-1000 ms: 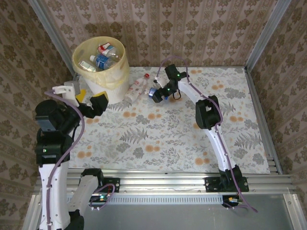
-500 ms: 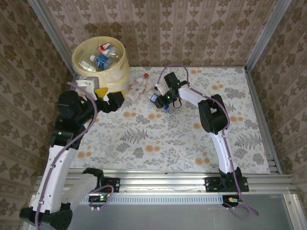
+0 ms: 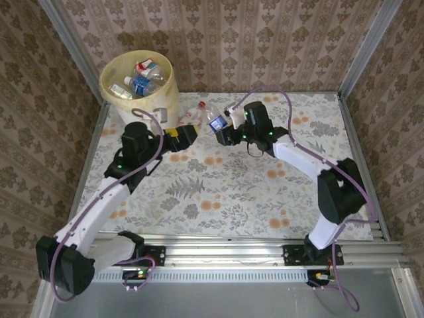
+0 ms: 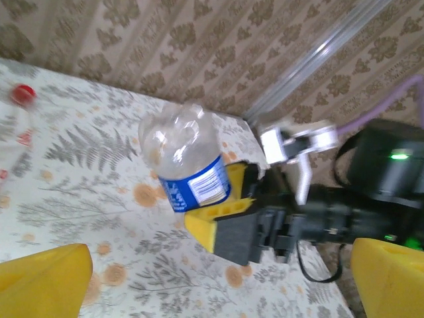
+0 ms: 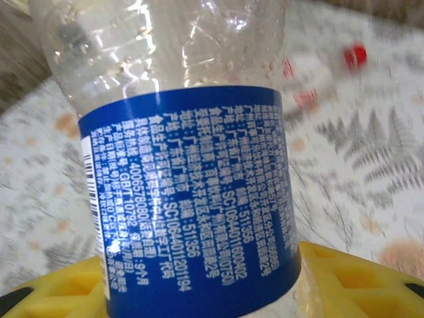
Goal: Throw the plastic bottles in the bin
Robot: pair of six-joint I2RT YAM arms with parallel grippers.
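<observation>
1. Fingers (image 4: pixel 213 222) of the right gripper (image 3: pixel 220 127) are clenched on a blue-labelled bottle (image 3: pixel 215 121), gripping it at the label band and holding it over the floral table (image 3: pixel 265 192).
2. The right wrist view has this bottle close up: clear crinkled plastic above, the blue printed label below, and a yellow pad (image 5: pixel 351 278) pressed against each side at the lower edge.
3. The left gripper (image 3: pixel 187 134) is spread wide and grasps nothing. Its yellow fingers (image 4: pixel 43 281) stand far apart at the bottom corners of the left wrist view, facing the held bottle, which is near but not touching them.
4. A red-capped bottle (image 3: pixel 192 116) lies on its side on the table, just beside the foot of the bin and a little beyond the left gripper.
5. The bin (image 3: pixel 167 93) stands at the far left corner of the table, lined with a pale yellow bag, with several bottles (image 3: pixel 141 84) lying inside it.
</observation>
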